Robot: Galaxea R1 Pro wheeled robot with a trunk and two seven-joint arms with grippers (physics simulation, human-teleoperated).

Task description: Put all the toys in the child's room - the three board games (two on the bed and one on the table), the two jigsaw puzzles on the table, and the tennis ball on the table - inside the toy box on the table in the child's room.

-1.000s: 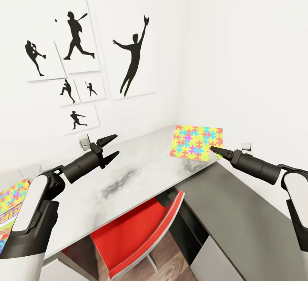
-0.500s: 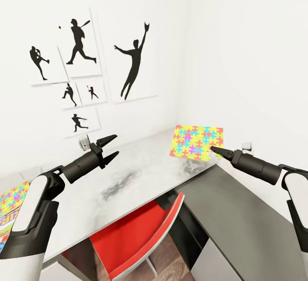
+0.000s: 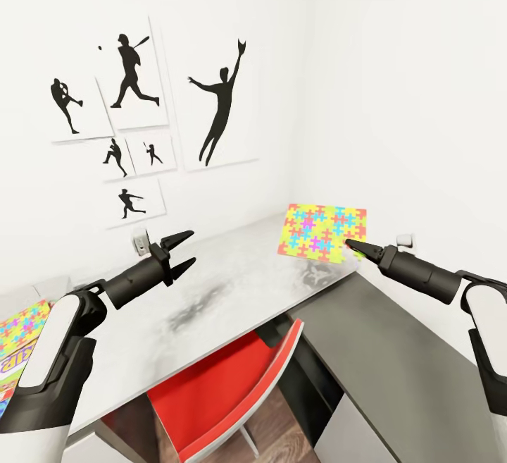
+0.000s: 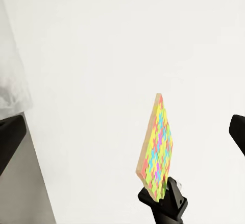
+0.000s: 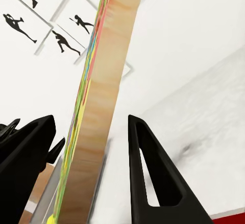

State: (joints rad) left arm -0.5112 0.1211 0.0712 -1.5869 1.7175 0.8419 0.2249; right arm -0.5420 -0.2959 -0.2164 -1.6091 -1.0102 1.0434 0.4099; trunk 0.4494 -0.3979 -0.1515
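From the head camera I have my right gripper point(image 3: 350, 244) out over the far corner of the grey table point(image 3: 232, 287), its fingers pinched on the edge of a jigsaw puzzle point(image 3: 322, 232), a flat board covered in bright yellow, pink, blue and green interlocking pieces. The puzzle is lifted clear of the tabletop and tilted up toward me, with its shadow on the surface below. In the right wrist view I see the puzzle point(image 5: 104, 91) edge-on, its plain wooden side edge and coloured face standing between my two black fingers point(image 5: 153, 178); the fingers are narrow around it, gripping it. The left wrist view catches the same puzzle point(image 4: 158, 150) from across the table, held upright by the dark right gripper point(image 4: 162, 196) beneath it. My left gripper point(image 3: 182, 250) hangs above the near middle of the table with its fingers spread apart and nothing between them. At the left edge of the head view I can see part of another colourful box point(image 3: 17, 332) with a puzzle-piece pattern and some large lettering on it, but it is cut off and I cannot read it. On the white wall hang black silhouette prints point(image 3: 141, 107) of baseball players, with no writing I can make out. A red chair point(image 3: 225, 385) is pushed under the table, and a dark grey cabinet point(image 3: 394, 371) sits to the right beneath my right arm.
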